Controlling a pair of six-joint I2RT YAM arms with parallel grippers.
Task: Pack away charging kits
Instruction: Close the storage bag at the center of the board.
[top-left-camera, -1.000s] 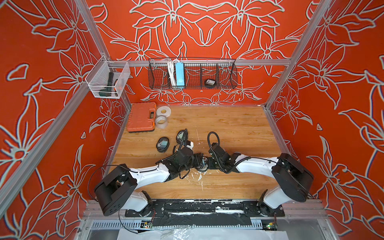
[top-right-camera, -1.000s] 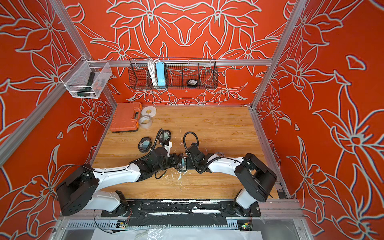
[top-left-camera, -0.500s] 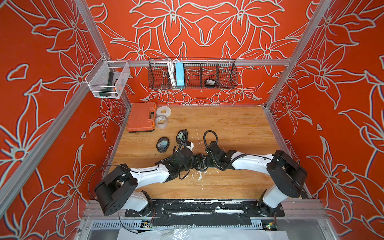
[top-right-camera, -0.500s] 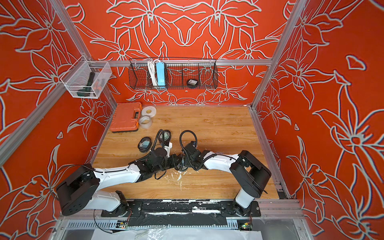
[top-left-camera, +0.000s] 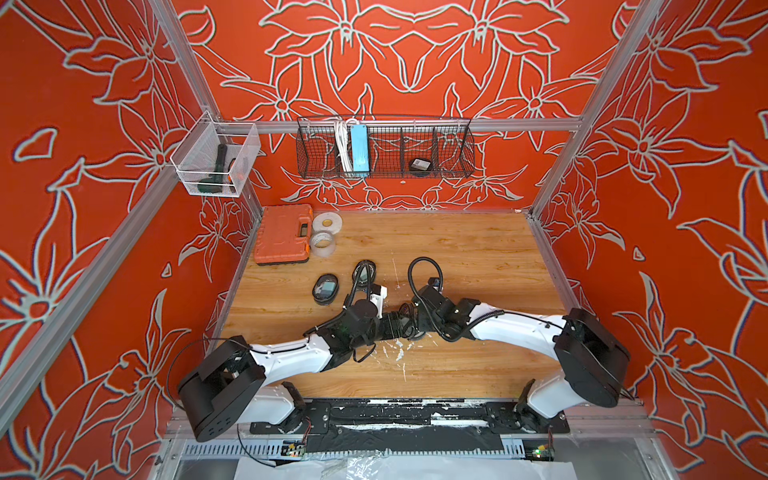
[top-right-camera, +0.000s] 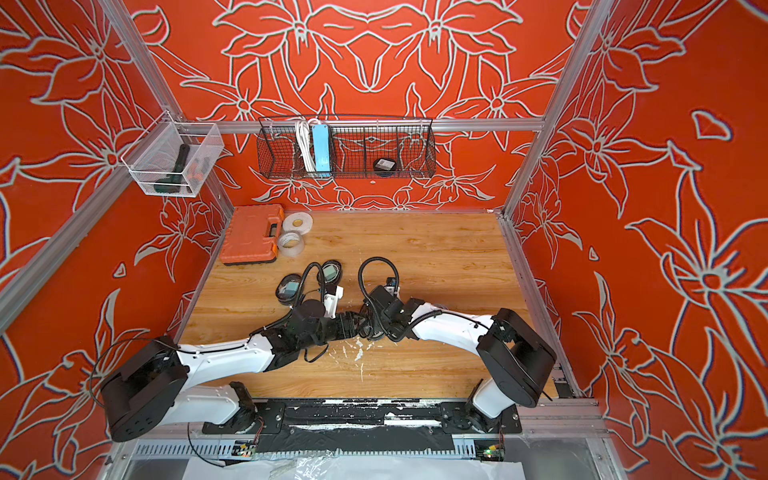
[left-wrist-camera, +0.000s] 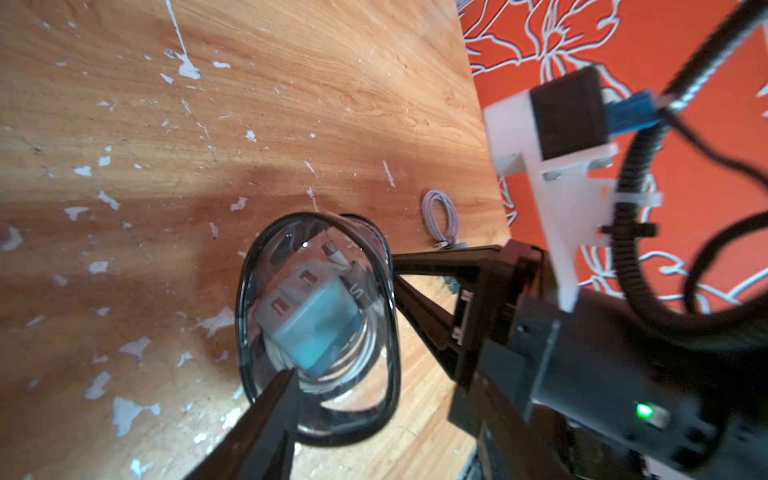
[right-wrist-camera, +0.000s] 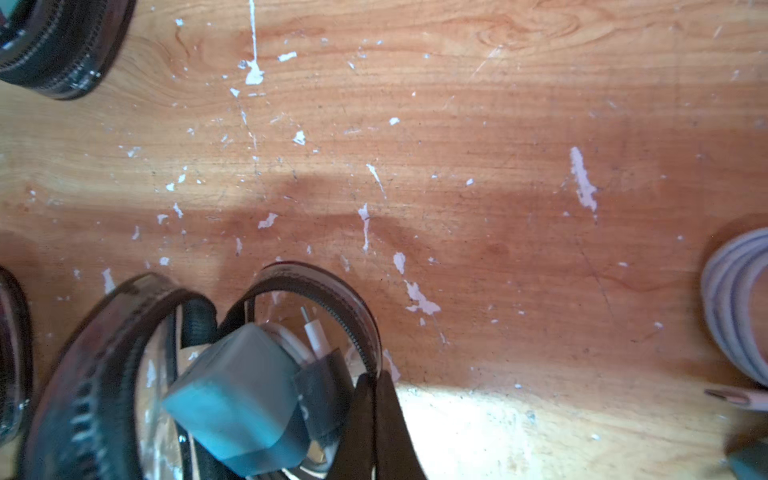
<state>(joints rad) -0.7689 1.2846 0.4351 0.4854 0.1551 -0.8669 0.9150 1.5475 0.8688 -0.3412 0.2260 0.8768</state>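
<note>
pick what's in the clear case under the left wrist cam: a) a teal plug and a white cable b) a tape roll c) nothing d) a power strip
a: the left wrist view shows a teal plug and a white cable lying inside the case.
</note>
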